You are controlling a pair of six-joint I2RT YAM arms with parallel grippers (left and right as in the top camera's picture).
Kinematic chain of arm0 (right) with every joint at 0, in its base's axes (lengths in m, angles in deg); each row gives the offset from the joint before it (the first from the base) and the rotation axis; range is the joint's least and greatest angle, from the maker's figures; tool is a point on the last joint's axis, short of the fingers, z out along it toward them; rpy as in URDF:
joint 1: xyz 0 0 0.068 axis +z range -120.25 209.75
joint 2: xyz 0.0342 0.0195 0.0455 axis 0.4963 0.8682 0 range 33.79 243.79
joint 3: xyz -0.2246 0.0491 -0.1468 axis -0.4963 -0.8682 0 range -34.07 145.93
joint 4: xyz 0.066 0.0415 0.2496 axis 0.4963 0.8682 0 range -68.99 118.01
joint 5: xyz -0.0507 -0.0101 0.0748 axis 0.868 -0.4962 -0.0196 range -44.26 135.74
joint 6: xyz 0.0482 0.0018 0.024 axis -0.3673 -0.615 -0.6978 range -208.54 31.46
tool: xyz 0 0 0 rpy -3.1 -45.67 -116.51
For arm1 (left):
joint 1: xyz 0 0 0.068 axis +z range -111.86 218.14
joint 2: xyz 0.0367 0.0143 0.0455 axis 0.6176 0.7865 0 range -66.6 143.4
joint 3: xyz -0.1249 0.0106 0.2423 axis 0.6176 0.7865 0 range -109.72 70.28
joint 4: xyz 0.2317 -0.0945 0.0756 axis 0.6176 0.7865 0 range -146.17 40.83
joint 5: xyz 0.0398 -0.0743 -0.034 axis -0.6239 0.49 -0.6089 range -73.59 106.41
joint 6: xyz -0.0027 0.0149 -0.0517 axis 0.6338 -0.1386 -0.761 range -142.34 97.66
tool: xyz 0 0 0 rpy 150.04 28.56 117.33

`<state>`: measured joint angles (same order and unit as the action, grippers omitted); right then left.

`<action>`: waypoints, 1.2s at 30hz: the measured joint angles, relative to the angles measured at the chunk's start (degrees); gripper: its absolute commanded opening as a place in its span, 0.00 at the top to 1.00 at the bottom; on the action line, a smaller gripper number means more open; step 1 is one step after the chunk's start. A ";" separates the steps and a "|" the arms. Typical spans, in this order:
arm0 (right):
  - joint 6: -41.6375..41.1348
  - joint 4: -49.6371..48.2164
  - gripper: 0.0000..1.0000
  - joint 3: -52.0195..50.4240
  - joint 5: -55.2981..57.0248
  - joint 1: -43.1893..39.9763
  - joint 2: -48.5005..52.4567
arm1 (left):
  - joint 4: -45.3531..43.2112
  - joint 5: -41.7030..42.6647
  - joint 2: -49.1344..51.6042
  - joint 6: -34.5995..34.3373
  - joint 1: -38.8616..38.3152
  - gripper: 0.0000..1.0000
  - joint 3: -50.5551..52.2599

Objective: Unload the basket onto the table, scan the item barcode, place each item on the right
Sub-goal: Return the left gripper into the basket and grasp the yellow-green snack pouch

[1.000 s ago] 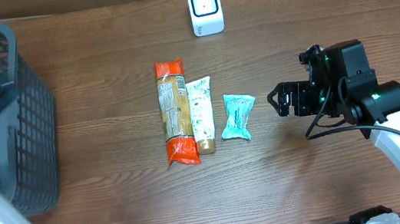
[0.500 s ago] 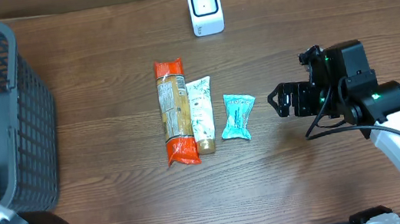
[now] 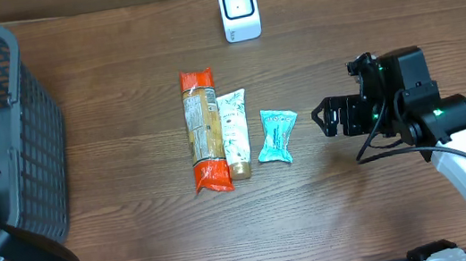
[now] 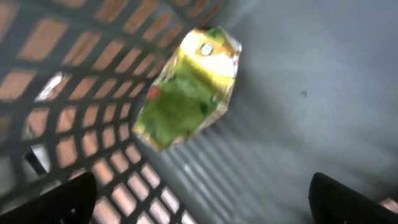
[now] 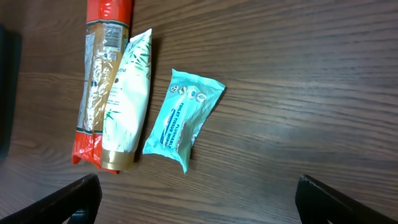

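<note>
1 blue pack (image 3: 276,135) lies near the open right hand (image 3: 320,119); the open left hand (image 4: 202,202) hangs over a green pack (image 4: 189,87) in the basket (image 3: 37,147).

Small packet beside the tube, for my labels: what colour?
It is a teal plastic packet with white print, clearest in the right wrist view.

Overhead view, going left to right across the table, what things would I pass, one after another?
dark mesh basket → orange-ended snack packet → white tube → teal wipes pack → right fingers, standing open
</note>
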<state>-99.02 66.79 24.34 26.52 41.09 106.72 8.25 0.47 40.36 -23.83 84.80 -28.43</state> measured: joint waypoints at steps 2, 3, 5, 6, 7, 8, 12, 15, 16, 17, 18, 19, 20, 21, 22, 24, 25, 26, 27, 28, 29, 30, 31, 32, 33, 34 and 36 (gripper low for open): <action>0.02 -0.46 0.00 0.00 -0.02 0.02 0.00 | -3.65 0.00 0.35 2.16 -0.04 0.00 2.97; 0.00 -0.59 0.00 0.00 0.00 0.00 0.00 | -5.46 0.04 0.50 3.30 -0.04 0.00 4.57; 0.07 -0.74 0.00 0.00 0.00 0.00 0.00 | -8.79 0.00 0.66 5.20 -0.04 0.00 7.54; 0.22 -0.76 0.00 0.00 0.02 0.02 0.00 | -10.80 0.02 0.81 6.25 -0.04 0.00 9.16; 0.28 -0.74 0.00 0.00 0.04 0.00 0.00 | -12.44 -0.02 0.85 7.04 -0.04 0.01 10.38; 0.42 -0.76 0.00 0.00 0.09 0.00 0.00 | -14.34 -0.11 0.96 7.98 -0.04 0.02 11.72; 0.83 -0.74 0.00 0.00 0.13 0.00 0.00 | -20.68 -0.70 0.98 11.17 -0.04 0.02 15.93; 1.05 -0.74 0.00 0.00 0.15 0.02 0.00 | -25.31 -1.36 0.98 13.92 -0.04 0.02 18.67; 1.09 -0.74 0.00 0.00 0.15 0.00 0.00 | -26.47 -1.49 0.98 14.88 -0.04 0.02 19.37; 1.11 -0.74 0.00 0.00 0.17 0.00 0.00 | -27.39 -1.51 0.98 15.63 -0.04 0.03 19.98; 1.14 -0.70 0.00 0.00 0.15 0.00 0.00 | -28.30 -1.66 0.98 16.52 -0.04 0.03 20.48; 1.11 -0.66 0.00 0.00 0.17 0.00 0.00 | -29.07 -1.73 0.98 17.20 -0.02 0.03 20.85; 1.14 -0.59 0.00 0.00 0.17 0.00 0.00 | -29.77 -1.79 0.98 17.92 0.02 0.03 21.14; 1.11 -0.48 0.00 0.00 0.15 0.00 0.00 | -30.01 -1.88 0.98 18.32 0.15 0.03 21.24; 1.11 -0.31 0.00 0.00 0.17 0.00 0.00 | -30.18 -1.88 1.07 18.62 0.35 0.03 21.24; 1.11 -0.04 0.00 0.00 0.17 0.00 0.00 | -30.47 -1.90 1.51 19.15 0.83 0.02 21.24; 1.14 0.04 0.00 0.00 0.17 0.00 0.00 | -30.53 -1.90 1.90 19.45 1.16 0.02 21.24; 1.16 0.15 0.00 0.00 0.15 0.00 0.00 | -30.53 -1.92 2.47 19.71 1.53 0.03 21.24; 1.18 0.15 0.00 0.00 0.17 0.00 0.00 | -30.58 -1.92 3.17 19.78 1.92 0.03 21.24; 1.14 0.17 0.00 0.00 0.15 0.00 0.00 | -30.60 -1.95 4.09 19.93 2.34 0.03 21.24; 1.18 0.15 0.00 0.00 0.15 0.00 0.00 | -30.73 -1.86 4.96 19.98 2.67 0.04 21.24; 1.22 0.20 0.00 0.00 0.17 0.00 0.00 | -31.06 -1.90 5.16 20.02 2.86 0.04 21.07; 1.22 0.17 0.00 0.00 0.15 0.00 0.00 | -31.32 -2.03 5.18 20.17 2.95 0.05 20.96; 1.27 0.20 0.00 0.00 0.15 0.00 0.00 | -31.39 -2.01 5.49 20.17 2.97 0.07 20.90; 1.25 0.20 0.00 0.00 0.17 0.00 0.00 | -31.36 -2.10 5.64 20.33 2.97 0.11 20.68; 1.27 0.20 0.00 0.00 0.15 0.02 0.00 | -31.47 -2.14 5.90 20.61 2.97 0.16 20.46; 1.25 0.22 0.00 0.00 0.17 0.00 0.00 | -31.63 -2.19 6.54 20.74 2.95 0.43 20.02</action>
<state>-97.77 67.01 24.34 26.69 41.09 106.72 -23.38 -1.72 46.89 -3.09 87.75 -8.41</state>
